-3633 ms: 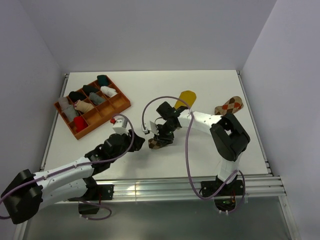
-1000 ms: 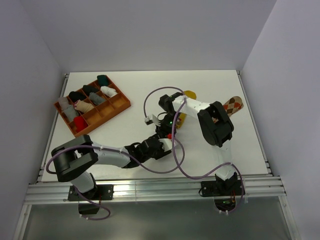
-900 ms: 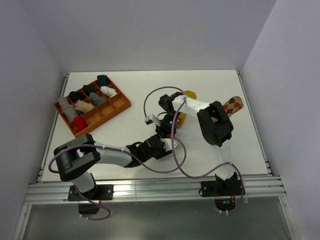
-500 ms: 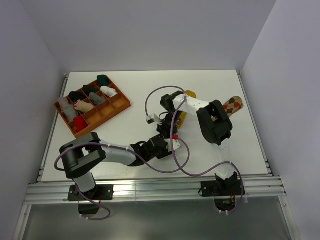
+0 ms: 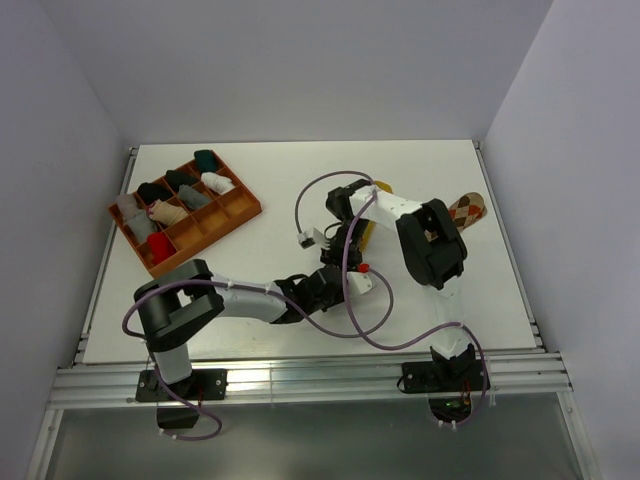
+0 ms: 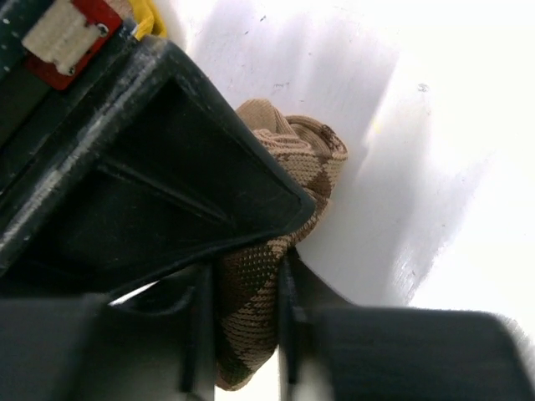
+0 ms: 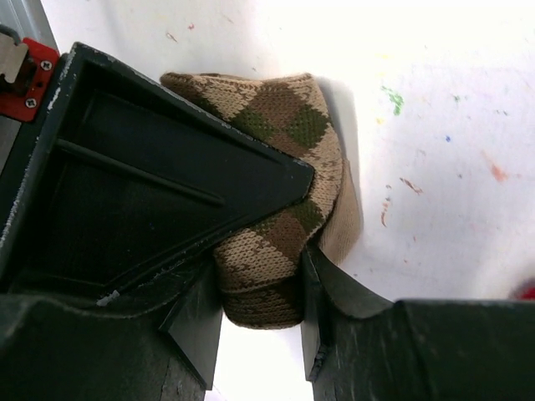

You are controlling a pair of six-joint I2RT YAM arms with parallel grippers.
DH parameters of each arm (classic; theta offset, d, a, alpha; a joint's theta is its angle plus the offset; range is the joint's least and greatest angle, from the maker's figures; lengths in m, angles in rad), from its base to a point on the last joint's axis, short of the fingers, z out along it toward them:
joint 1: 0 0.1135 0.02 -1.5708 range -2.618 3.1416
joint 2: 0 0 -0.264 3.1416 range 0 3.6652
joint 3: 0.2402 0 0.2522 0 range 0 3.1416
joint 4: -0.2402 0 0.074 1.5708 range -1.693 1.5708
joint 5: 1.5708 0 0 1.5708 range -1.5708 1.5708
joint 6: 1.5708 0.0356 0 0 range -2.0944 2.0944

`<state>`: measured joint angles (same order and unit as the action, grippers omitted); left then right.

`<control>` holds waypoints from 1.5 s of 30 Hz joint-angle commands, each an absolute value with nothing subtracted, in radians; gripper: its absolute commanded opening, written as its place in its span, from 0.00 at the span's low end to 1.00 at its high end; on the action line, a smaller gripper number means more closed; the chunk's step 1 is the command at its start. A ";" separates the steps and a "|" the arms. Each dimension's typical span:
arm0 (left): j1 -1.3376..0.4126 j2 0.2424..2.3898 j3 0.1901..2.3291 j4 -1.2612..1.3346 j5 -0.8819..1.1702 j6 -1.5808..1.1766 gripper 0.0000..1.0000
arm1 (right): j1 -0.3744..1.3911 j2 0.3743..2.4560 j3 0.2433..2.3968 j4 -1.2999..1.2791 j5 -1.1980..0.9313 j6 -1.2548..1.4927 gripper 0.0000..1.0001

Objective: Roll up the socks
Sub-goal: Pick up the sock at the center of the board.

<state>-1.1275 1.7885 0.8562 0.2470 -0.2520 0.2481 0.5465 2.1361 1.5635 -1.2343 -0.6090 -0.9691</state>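
Rolled brown-and-cream argyle sock [image 7: 284, 209], mid table [image 7: 435, 125], is clamped narrow by left hand [image 6: 242, 334] and right hand [image 7: 261, 309] together, judged so the bundle is stopped from unwinding while the cuff gets folded over.

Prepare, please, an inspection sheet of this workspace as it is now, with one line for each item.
Surface: white table, with a few small paint specks near the work spot.
Job's things: brown-and-cream argyle sock, bundled, on the table where both arms meet; mustard sock, mostly hidden by the right arm; orange argyle sock, flat, near the table's right edge.
Clutter: divided tray at the far left, with small sock bundles in its compartments.
Grippers: left gripper and right gripper both pinch the brown-and-cream argyle sock.
Cables: purple cables loop over the table beside the grippers.
Surroundings: plain pale walls; metal rail along the near edge.
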 commanded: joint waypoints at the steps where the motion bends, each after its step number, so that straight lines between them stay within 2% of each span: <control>1: -1.101 1.890 0.882 0.137 -0.150 0.183 0.09 | 0.580 2.183 1.534 -1.229 -0.592 -0.976 0.37; 6: -1.098 1.902 0.899 0.106 -0.124 0.152 0.00 | 0.577 2.151 1.509 -1.201 -0.600 -0.953 0.52; 14: -1.071 1.891 0.896 0.103 -0.097 0.100 0.00 | 0.499 2.034 1.488 -1.198 -0.664 -0.896 0.67; 15: -1.071 1.878 0.888 0.113 -0.097 0.092 0.00 | 0.489 1.999 1.480 -1.203 -0.673 -0.896 0.78; 25: -1.060 1.839 0.828 0.170 -0.089 0.055 0.00 | 0.439 1.770 1.335 -1.118 -0.644 -0.790 0.82; 35: -1.039 1.712 0.736 0.285 -0.087 0.009 0.00 | 0.330 1.664 1.304 -1.077 -0.600 -0.701 0.82; 45: -0.986 1.603 0.658 0.359 -0.126 -0.126 0.00 | 0.164 1.435 1.289 -1.063 -0.574 -0.561 0.83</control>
